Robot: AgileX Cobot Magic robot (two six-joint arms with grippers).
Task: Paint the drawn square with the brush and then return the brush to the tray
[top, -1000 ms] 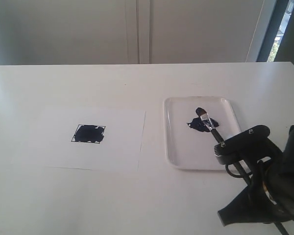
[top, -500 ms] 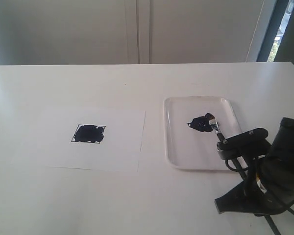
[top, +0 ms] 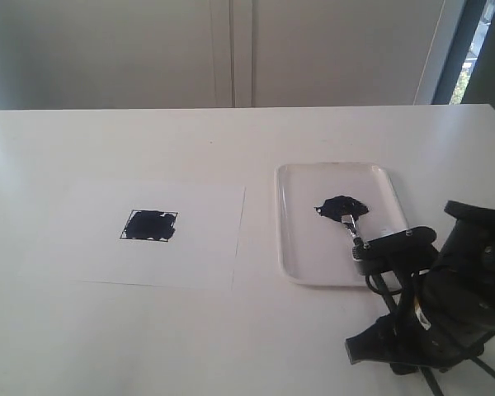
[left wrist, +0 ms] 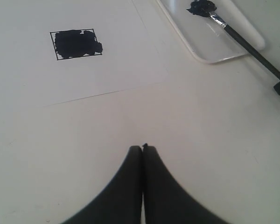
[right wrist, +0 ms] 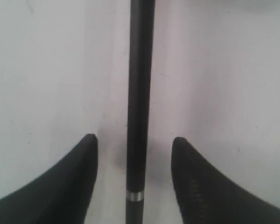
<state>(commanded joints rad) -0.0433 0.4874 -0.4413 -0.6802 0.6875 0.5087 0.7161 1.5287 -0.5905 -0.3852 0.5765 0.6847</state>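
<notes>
Jaws of right gripper [right wrist: 134, 137] spread apart, one either side of brush [right wrist: 139, 84] handle, neither touching it; left gripper [left wrist: 143, 147] clenched on nothing; brush tip lies in paint blob [top: 340, 206] inside tray [top: 305, 247], handle crossing tray rim toward right gripper; drawn square [top: 149, 224], filled dark, left of tray in exterior view.

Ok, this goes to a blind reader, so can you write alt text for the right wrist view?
A long thin black paintbrush handle with a thin silver ring runs over a white surface, between the black jaws of the right gripper, which stand open and clear of it on both sides.
</notes>
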